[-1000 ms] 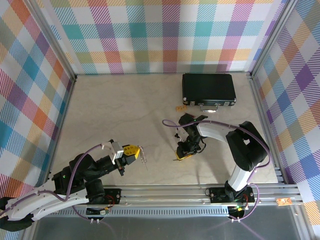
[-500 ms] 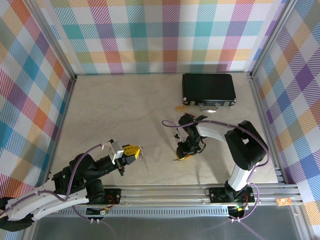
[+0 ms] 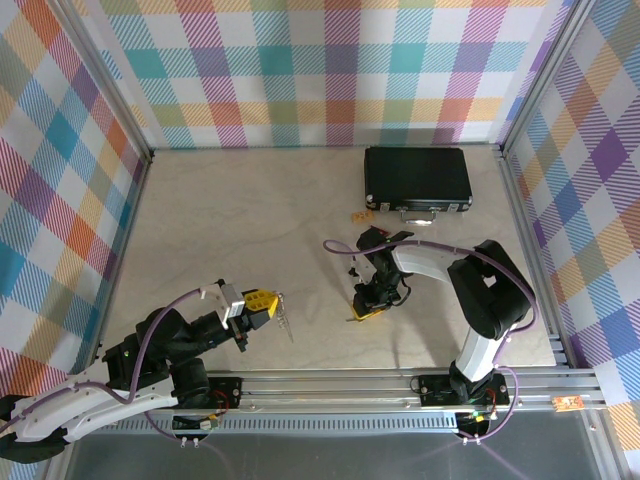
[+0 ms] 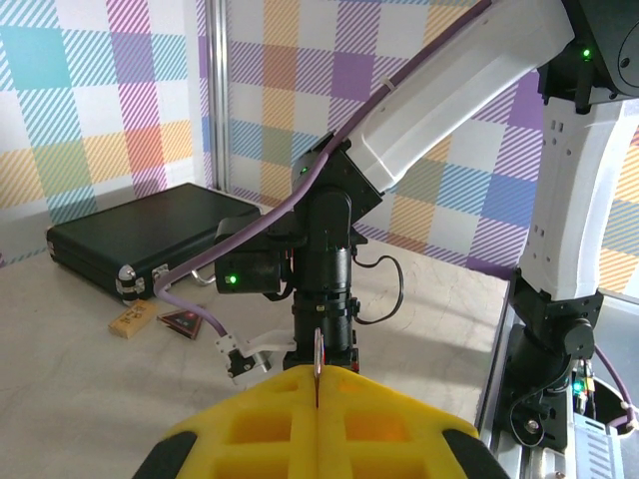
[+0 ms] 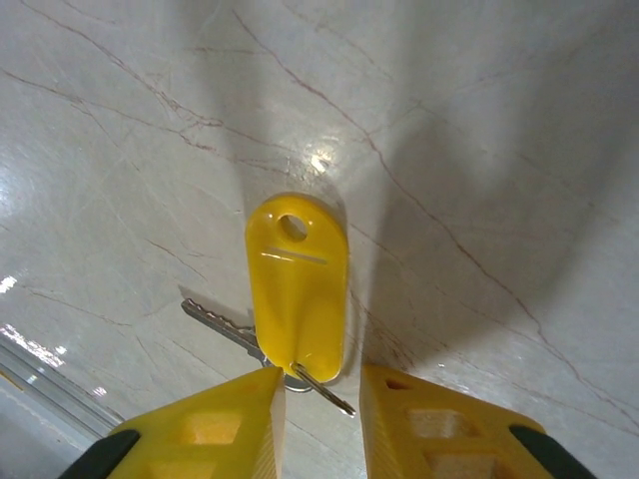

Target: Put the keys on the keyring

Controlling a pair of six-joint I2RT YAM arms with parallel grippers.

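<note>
While L gripper (image 3: 271,299) pinches the keyring (image 3: 287,320), R gripper (image 5: 318,384) straddles the key (image 5: 297,289), jaws slightly spread; pickup step, imo; next needs clean pinch.

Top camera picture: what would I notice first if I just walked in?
Probably the bright plaid walls all round the pale table. Near the front, the left pincer pinches the thin gray keyring, while the right pincer points down at the yellow-headed key in the middle. A black case sits at the back.
</note>
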